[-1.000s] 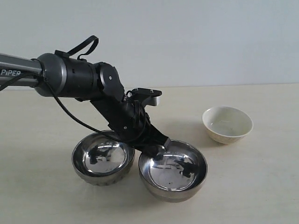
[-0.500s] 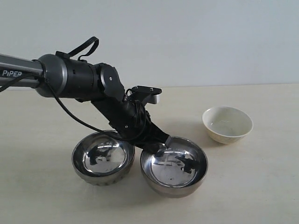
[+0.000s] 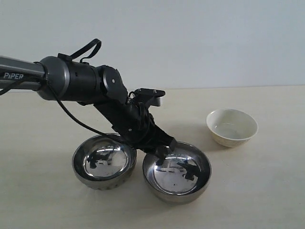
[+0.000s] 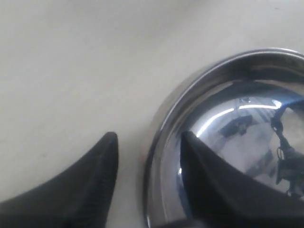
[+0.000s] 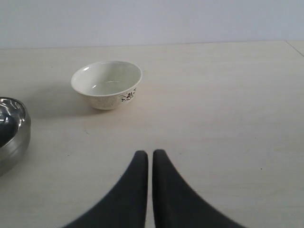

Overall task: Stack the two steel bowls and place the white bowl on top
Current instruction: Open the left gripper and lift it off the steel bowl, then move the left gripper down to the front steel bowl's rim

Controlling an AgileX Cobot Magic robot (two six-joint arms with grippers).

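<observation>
Since a second ago, your left end effector [image 3: 165, 151] has let go: its jaws now stand apart, straddling the back-left rim of the right-hand steel bowl [image 3: 177, 171], which has settled flat on the table [image 3: 267, 195]. In the left wrist view one finger [image 4: 92, 185] sits outside the wall over bare table and the other dips inside the bowl [image 4: 247, 90], with the rim running between them and a clear gap on the outer side, so nothing is held. The other steel bowl [image 3: 104, 162] lies just beside it, toward the left arm's own side; you cannot tell from here whether the two rims touch. That is what the next move turns on: either steel bowl is within your left arm's reach, and being round, each offers only its rim to pinch, so judge which one to lift across onto its neighbour. Your right end effector [image 5: 149, 153] is pressed shut and empty, well above the table, with the white bowl [image 5: 107, 84] upright ahead of it and well apart from the steel pair.
</observation>
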